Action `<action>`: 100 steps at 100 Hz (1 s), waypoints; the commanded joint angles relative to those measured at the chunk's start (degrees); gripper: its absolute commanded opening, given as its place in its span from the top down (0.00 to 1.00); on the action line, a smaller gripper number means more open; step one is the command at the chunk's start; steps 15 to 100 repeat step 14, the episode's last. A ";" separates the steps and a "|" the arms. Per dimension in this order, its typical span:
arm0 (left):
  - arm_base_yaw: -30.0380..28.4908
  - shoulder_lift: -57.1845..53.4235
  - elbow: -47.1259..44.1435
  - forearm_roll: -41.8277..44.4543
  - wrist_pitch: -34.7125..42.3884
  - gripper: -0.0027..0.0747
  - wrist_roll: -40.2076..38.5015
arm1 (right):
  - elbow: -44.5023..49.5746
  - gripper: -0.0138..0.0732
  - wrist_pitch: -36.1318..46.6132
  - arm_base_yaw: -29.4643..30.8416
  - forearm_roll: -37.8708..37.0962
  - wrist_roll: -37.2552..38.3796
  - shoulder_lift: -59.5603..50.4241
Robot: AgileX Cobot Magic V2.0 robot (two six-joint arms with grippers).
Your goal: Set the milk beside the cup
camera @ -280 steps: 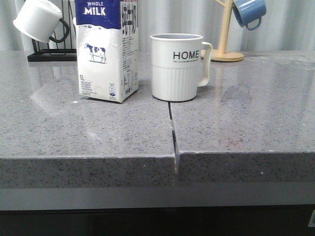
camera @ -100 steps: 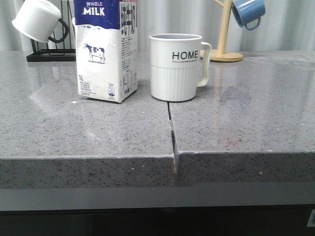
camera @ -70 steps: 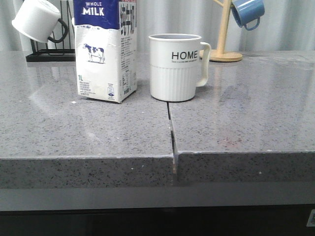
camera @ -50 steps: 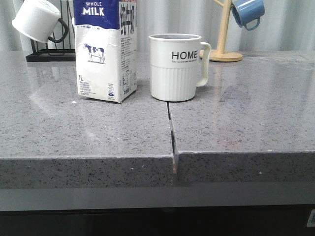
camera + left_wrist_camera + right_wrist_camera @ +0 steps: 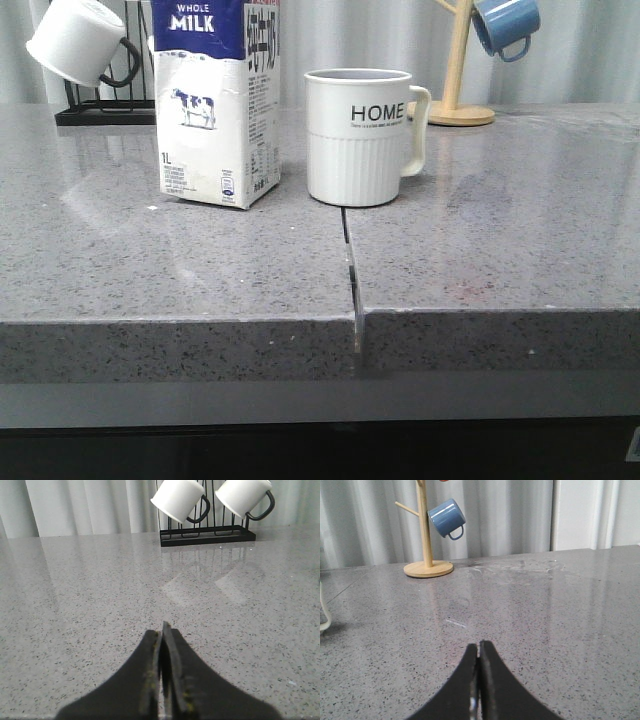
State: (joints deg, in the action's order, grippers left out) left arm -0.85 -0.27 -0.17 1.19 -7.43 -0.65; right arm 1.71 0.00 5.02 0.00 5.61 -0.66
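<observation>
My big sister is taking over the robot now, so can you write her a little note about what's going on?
Left gripper: shut, empty, low over the bare countertop.
Right gripper: shut, empty, also clear of everything.
Whole milk carton: upright on the counter, just left of the HOME mug, a small gap between them.
Done: the milk already stands beside the mug.
Left: apparently nothing; just check the placement and keep both arms back.
</observation>
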 commanded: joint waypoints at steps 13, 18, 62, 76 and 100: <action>0.15 -1.87 -2.36 -0.42 4.65 0.99 -0.10 | -1.12 0.91 4.82 0.39 -0.42 -0.15 -1.07; 0.15 -1.87 -2.36 -0.42 4.65 0.99 -0.10 | -1.12 0.91 4.82 0.39 -0.42 -0.15 -1.07; 0.15 -1.87 -2.36 -0.42 4.65 0.99 -0.10 | -1.12 0.91 4.82 0.39 -0.42 -0.15 -1.07; 0.15 -1.87 -2.36 -0.42 4.65 0.99 -0.10 | -1.12 0.91 4.82 0.39 -0.42 -0.15 -1.07; 0.15 -1.87 -2.36 -0.42 4.65 0.99 -0.10 | -1.12 0.91 4.82 0.39 -0.42 -0.15 -1.07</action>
